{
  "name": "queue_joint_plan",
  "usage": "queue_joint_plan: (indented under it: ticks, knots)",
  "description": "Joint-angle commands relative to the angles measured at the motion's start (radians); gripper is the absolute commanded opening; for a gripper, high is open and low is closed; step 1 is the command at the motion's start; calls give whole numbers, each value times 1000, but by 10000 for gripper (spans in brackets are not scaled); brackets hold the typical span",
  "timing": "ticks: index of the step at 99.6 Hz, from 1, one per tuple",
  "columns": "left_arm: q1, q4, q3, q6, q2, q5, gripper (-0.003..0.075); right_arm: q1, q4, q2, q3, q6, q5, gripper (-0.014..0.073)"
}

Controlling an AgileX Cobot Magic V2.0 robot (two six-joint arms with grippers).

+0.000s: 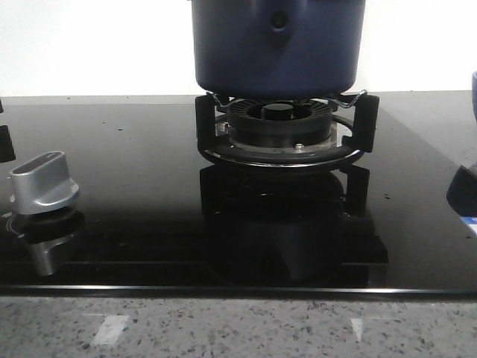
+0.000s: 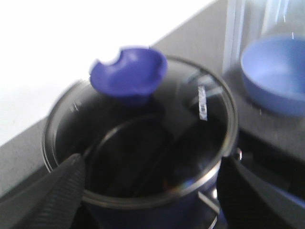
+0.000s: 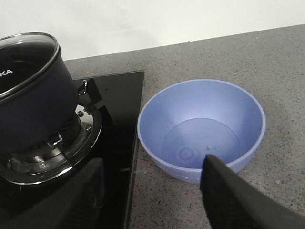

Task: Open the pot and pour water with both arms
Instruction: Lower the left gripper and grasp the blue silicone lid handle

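Pot (image 1: 277, 46): dark navy, glass lid (image 2: 143, 138) on, seated on burner grate (image 1: 283, 123). Left gripper (image 2: 152, 183) above it, fingers (image 2: 62, 183) spread wide on either side of lid rim, holding nothing. Right gripper (image 3: 152, 191) open, empty, over lighter-blue bowl (image 3: 202, 129) beside cooktop (image 1: 149, 209).

— Kitchen?
— Clearly. Black glass gas hob (image 1: 134, 194) set into a speckled stone table (image 1: 238, 328), with burner (image 1: 279, 123) and pan support (image 1: 358, 123).
— Anything more?
— Silver control knob (image 1: 43, 183), lidded navy pot (image 1: 277, 45) over the burner, light-blue bowl (image 3: 202, 129) just beside the hob.
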Motion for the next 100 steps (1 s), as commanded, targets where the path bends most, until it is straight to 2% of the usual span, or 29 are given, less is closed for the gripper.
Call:
queue_joint_plan:
  ticks: [1,15,24,44,61,75,81,88,100]
  knots:
    - [-3,-84,-39,8,-31,-121,494,1,-9,16,-36,-8,-77,402]
    - [-3,-152,-39,94,-27,-111,494,1,-9,16,-36,-8,-70,402]
    - [-3,-286,-49,172,-27,-110,494,1,-7,16,-36,-8,-68,402]
    - [-3,-718,-105,608,-27,-57,494,1,-3,16,-36,-8,-68,402]
    - [3,-895,-141,825,-25,88,494,1,-3,16,-36,-8,-45,402]
    - [101,-1152,-141,1015,-16,307,494,1,-3,16,-36,-8,-25,402]
    - [167,-1244,-141,1061,-7,353,494,1,-3,16,-36,-8,-23,402]
    - [233,-1295,-141,1088,-6,368,494,1,-3,16,-36,-8,-19,402]
    - [306,-1292,-141,1102,2,386,495,1,-3,16,-36,-8,0,402]
